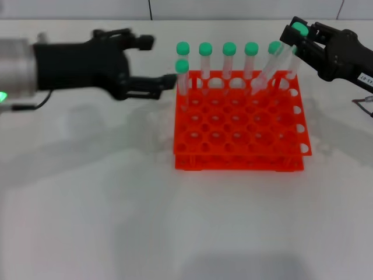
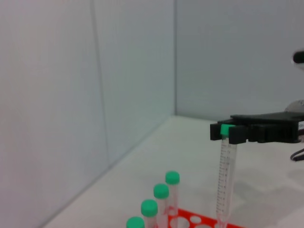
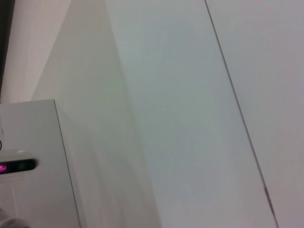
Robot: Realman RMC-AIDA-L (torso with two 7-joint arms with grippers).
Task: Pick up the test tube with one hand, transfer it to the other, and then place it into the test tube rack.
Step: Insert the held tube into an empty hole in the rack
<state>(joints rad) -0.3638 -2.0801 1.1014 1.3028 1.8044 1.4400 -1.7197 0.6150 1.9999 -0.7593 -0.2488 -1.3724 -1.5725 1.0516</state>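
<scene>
My right gripper (image 1: 298, 32), black with a white label sticker, is shut on the green cap of the test tube (image 1: 267, 73). It holds the tube tilted over the back right corner of the orange-red test tube rack (image 1: 239, 149), with the tube's lower end at the rack's top holes. In the left wrist view the same gripper (image 2: 231, 132) holds the tube (image 2: 225, 175) nearly upright, its tip at the rack (image 2: 190, 221). My left gripper (image 1: 156, 61) is open and empty just left of the rack's back left corner.
Several green-capped tubes (image 1: 229, 58) stand in the rack's back row, and one more (image 1: 182, 76) in the second row at the left. A thin dark cable hangs from my right arm. The right wrist view shows only walls and a white box (image 3: 28, 166).
</scene>
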